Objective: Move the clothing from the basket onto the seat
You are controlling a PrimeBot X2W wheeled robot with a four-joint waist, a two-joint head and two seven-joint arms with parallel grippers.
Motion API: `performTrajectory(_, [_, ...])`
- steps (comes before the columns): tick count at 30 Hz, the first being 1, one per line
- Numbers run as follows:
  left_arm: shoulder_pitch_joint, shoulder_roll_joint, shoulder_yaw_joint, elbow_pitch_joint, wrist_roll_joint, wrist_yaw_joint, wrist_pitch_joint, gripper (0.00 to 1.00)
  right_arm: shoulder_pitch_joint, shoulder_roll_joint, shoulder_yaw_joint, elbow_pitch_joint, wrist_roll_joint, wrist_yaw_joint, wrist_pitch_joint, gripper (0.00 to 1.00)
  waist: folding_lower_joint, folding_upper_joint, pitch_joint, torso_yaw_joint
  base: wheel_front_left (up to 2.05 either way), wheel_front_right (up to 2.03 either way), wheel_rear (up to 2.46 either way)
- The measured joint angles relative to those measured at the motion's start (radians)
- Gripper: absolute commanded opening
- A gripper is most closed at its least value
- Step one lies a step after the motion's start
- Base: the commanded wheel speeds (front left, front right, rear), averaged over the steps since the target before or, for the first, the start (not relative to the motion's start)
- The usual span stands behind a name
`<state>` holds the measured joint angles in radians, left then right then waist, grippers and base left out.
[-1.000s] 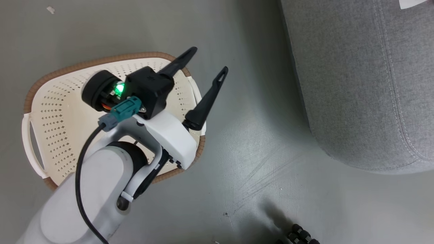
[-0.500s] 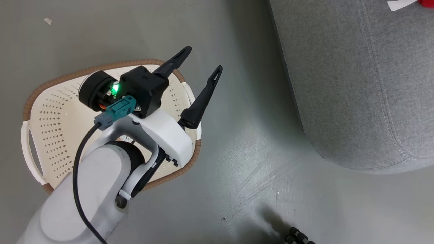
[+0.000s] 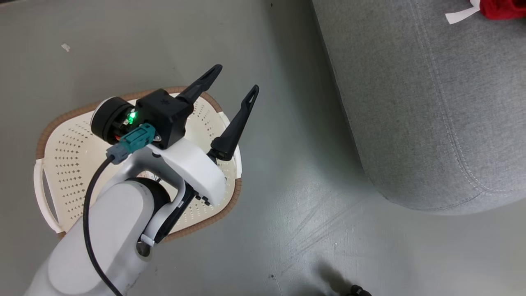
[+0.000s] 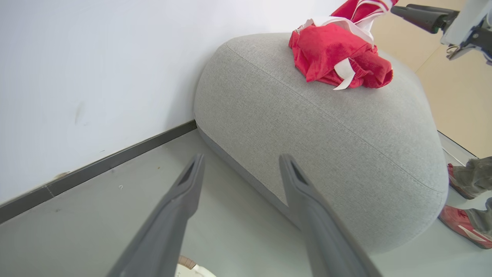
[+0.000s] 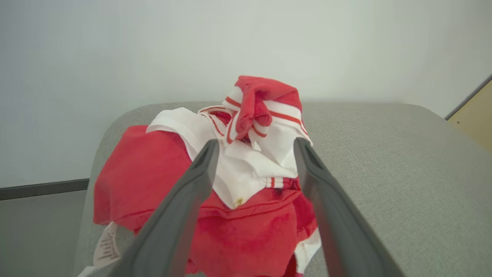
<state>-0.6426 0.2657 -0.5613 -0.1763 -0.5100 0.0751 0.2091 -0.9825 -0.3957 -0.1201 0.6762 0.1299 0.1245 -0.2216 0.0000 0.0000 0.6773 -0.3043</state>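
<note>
The clothing point(image 5: 246, 184) is a red and white heap lying on the grey seat point(image 5: 384, 173). My right gripper point(image 5: 256, 144) hangs open just above it, one finger on each side of the heap's raised top and gripping nothing. The left wrist view has the clothing point(image 4: 334, 57) on the seat point(image 4: 326, 134) with one of the right gripper's fingers point(image 4: 421, 17) beside its top. A red edge of the clothing point(image 3: 503, 8) sits at the top right of the seat point(image 3: 431, 102). My left gripper point(image 3: 235, 78) is open above the basket point(image 3: 70, 164), whose visible floor is bare.
The basket stands on grey floor point(image 3: 287, 205), left of the seat. A white wall point(image 4: 96, 77) with a dark skirting runs behind the seat. A person's feet in red shoes point(image 4: 465, 227) stand by the seat's far side.
The head camera has swung, sliding the seat leftwards and bringing the red clothing into the top right corner. My left gripper stays open over the basket.
</note>
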Motion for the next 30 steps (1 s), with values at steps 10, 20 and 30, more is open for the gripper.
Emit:
performTrajectory(10, [0.005, 0.001, 0.027, 0.010, -0.007, 0.000, -0.054, 1.00, 0.075, 0.091, 0.016, -0.105, -0.037, 0.000, -0.019, 1.00, 0.0000, 0.0000, -0.060, 0.008, 0.00, 0.00, 0.00])
performTrajectory(20, [0.055, -0.010, 0.083, 0.023, -0.019, 0.013, -0.128, 1.00, 0.127, 0.172, 0.110, -0.185, -0.062, 0.000, -0.026, 1.00, 0.0000, 0.0000, -0.130, 0.040, 0.00, 0.00, 0.00])
performTrajectory(30, [0.139, -0.013, 0.161, 0.031, -0.054, 0.052, -0.211, 1.00, 0.184, 0.202, 0.207, -0.230, -0.082, 0.000, -0.029, 1.00, 0.0000, 0.0000, -0.205, 0.098, 0.00, 0.00, 0.00])
